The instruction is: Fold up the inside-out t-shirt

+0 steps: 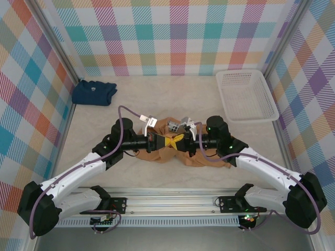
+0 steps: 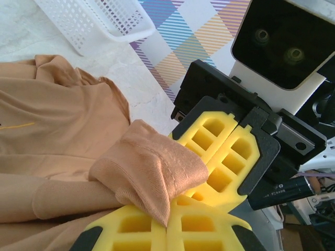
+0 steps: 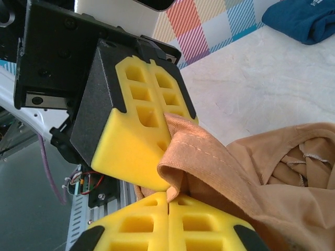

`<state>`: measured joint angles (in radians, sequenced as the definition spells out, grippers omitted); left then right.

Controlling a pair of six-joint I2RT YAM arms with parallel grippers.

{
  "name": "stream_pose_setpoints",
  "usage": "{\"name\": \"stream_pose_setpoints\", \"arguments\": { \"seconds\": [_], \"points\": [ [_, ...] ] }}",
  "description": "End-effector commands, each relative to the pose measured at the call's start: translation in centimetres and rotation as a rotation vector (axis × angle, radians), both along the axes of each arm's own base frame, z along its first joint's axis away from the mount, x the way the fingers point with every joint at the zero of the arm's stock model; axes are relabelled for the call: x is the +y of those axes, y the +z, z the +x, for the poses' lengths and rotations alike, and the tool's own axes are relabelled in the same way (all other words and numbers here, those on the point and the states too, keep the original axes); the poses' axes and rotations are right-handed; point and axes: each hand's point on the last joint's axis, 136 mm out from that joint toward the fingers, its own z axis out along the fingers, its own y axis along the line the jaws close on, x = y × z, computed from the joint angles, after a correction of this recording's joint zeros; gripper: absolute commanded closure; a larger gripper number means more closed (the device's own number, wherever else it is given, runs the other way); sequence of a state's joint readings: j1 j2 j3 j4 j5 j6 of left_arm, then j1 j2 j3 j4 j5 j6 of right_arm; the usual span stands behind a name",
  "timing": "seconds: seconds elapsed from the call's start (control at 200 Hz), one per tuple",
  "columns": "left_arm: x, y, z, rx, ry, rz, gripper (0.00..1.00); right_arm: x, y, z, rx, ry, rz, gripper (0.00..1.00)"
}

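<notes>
Tan t-shirt [image 2: 63, 120], gripped by both end effectors [image 2: 167, 225] [image 3: 167, 212]

Top overhead, looking down; wrists close, opposed, sharing t-shirt [image 2: 78, 120].

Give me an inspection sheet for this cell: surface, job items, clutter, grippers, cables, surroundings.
Surface: table has a pale, speckled top, with no spills seen.
Job's things: tan t-shirt lies bunched mid-table between the two arms, not yet folded.
Clutter: folded navy shirt in the far left corner; white basket at the far right.
Grippers: left gripper and right gripper are tip to tip. Each is shut on a fold of the t-shirt.
Cables: purple cables loop along both arms, clear of the cloth.
Surroundings: plaid walls on three sides; metal rail at the near edge.
</notes>
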<state>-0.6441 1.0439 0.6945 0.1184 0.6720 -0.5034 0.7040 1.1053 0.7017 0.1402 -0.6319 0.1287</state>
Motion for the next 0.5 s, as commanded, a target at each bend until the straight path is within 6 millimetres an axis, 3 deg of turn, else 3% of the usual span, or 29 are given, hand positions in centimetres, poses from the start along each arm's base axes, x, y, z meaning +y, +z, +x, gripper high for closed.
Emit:
{"name": "stream_pose_setpoints", "arguments": {
  "seconds": [0.0,0.135,0.33,0.495],
  "points": [
    [0.3,1.3,0.2,-0.045,0.003,-0.009,1.0,0.2,2.0,-0.5,-0.049,0.039,0.049,1.0],
    [0.6,0.8,0.5,-0.049,0.027,0.018,1.0,-0.3,2.1,-0.5,-0.058,0.015,0.032,1.0],
    [1.7,-0.3,0.8,-0.095,0.07,0.103,0.66,-0.9,3.0,-0.7,-0.052,-0.005,0.018,1.0],
    [1.7,-1.0,0.1,-0.137,0.049,0.131,0.51,-0.5,4.1,-0.8,0.008,0.011,0.026,1.0]
  ]
}}
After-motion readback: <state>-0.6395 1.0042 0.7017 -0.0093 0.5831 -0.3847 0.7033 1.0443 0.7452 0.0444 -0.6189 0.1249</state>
